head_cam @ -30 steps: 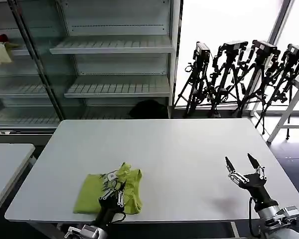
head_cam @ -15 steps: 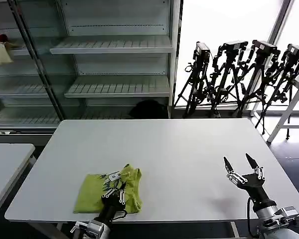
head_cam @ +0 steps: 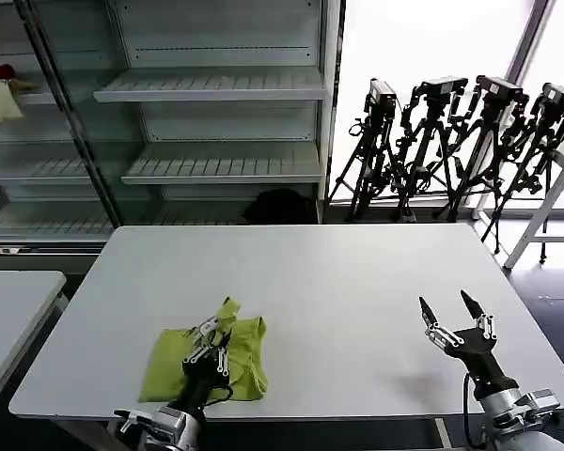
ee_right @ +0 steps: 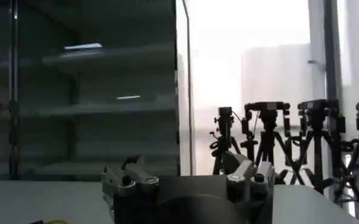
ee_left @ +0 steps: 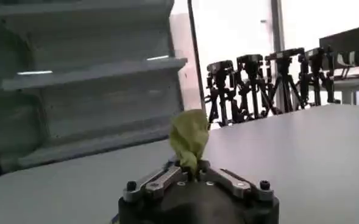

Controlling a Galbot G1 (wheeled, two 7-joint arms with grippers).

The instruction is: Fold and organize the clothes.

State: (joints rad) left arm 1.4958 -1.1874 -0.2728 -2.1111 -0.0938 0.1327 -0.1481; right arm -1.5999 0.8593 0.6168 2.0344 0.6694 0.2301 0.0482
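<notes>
We see the lime yellow-green cotton T-shirt (head_cam: 205, 362) lying folded near the front-left edge of the white table (head_cam: 357, 291); our left gripper (head_cam: 214, 340) pinches a raised fold of it, apparently clamped tight; our right gripper (head_cam: 448, 315) hovers well apart, fingers spread, holding nothing.

You've got one lime yellow-green T-shirt (head_cam: 202, 362) lying near the front-left edge of the white table (head_cam: 357, 282). It's partly folded into a rough rectangle, mostly flat, long side running left to right. One bit of cloth at its rear right part is pulled up off the pile into a small peak, pinched by the left gripper (head_cam: 210, 342). In the left wrist view that raised fabric stands up as a crumpled tuft between the closed fingers (ee_left: 161, 181). Printed graphic can't be made out.
</notes>
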